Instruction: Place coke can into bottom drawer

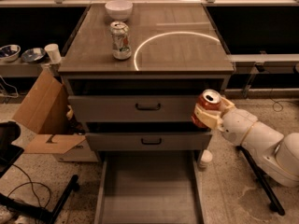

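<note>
Speckled floor surrounds a grey table [187, 50] whose bottom drawer [147, 195] stands open. At the table's right front corner the hand [206, 117] grips the upright coke can [210, 104], up and to the right of the drawer. A white-and-green can [121, 41] and a bowl [118, 8] sit on top

red coke can [209, 105] in cream end effector [206, 119] beside grey drawer fronts [117, 109]
</note>
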Available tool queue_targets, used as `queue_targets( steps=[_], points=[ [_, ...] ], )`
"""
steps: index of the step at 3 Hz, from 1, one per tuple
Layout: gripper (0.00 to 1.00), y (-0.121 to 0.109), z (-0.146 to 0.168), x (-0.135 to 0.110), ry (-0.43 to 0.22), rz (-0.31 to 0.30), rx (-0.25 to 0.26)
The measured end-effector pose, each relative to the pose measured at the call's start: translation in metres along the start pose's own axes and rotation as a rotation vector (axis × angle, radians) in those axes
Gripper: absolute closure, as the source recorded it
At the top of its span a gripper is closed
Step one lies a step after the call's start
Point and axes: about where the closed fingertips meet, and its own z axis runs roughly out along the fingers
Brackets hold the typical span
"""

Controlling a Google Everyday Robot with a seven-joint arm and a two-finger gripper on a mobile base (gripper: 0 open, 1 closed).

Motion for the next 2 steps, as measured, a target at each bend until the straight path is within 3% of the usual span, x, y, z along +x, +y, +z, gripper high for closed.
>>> queue_targets(
  steps=[1,2],
  points=[
    [1.0,0.0,0.0,0.0,0.0,0.0,0.0],
    [1.0,0.019,0.008,0.042,0.023,0.052,-0.057]
  ],
)
